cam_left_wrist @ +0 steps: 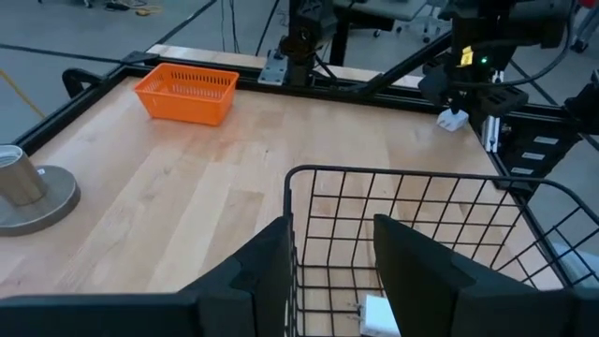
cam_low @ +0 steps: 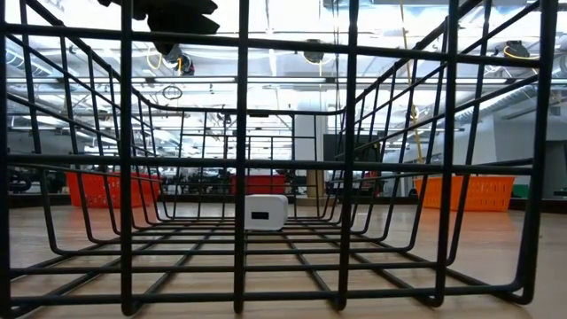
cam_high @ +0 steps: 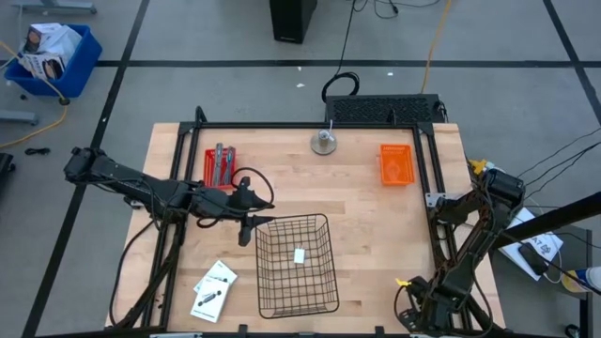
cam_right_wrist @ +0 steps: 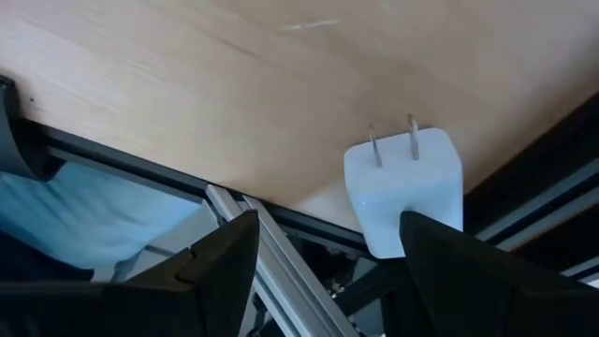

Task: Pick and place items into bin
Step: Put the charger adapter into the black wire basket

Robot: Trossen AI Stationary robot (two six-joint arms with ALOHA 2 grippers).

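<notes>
Right up close, the black wire basket (cam_low: 354,159) sits on the wooden tabletop (cam_high: 376,216) with one small white plug block (cam_low: 265,212) resting on its floor. The left gripper (cam_high: 252,214) hovers at the basket's rim, fingers (cam_left_wrist: 426,267) parted and empty. Over at the table's edge, the right gripper (cam_right_wrist: 328,253) has its fingers open above a second white plug block (cam_right_wrist: 407,192); flat white card packets (cam_high: 214,290) lie beside the basket.

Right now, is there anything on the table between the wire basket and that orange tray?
Nothing; the high view shows only bare wood between the wire basket and the orange tray. The left wrist view agrees.
</notes>
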